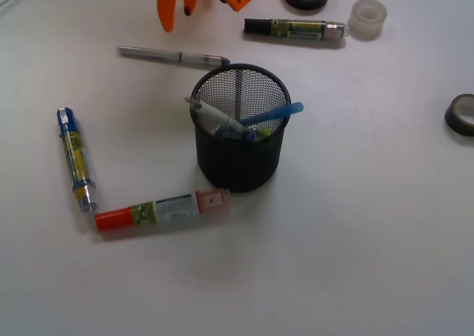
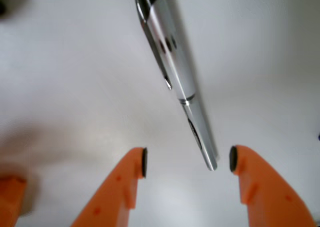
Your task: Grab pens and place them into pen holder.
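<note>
- Judging by the cup [image 1: 241, 129]: several pens stand inside, a white one [image 1: 211, 112] and a light blue one [image 1: 274, 115] clearest; exact count unclear.
- One silver pen [image 1: 174, 55] lies behind the cup, still to go.
- Gripper [image 2: 187, 162]: jaws spread, empty, around the pen's tip.
- Three fat markers lie around the cup.

Black mesh pen holder [image 1: 241, 140], silver pen [image 2: 175, 72], orange hand [image 2: 187, 162].

The gripper [image 2: 187, 162] is bright orange plastic — tapered fingers with small black tip pads.
</note>
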{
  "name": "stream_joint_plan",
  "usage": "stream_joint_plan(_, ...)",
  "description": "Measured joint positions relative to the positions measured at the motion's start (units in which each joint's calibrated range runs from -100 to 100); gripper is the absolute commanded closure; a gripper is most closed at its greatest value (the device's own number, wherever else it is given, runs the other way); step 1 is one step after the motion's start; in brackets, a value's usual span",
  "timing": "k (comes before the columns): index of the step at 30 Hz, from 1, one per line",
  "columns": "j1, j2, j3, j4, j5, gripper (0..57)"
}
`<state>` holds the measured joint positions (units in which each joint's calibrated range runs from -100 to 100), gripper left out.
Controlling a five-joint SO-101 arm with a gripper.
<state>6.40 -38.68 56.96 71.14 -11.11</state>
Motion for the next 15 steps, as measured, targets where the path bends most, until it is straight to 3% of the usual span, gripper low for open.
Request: stream_joint_plan(15, -4.00, 21.95, -3.77, -10.11, 1.90, 38.3)
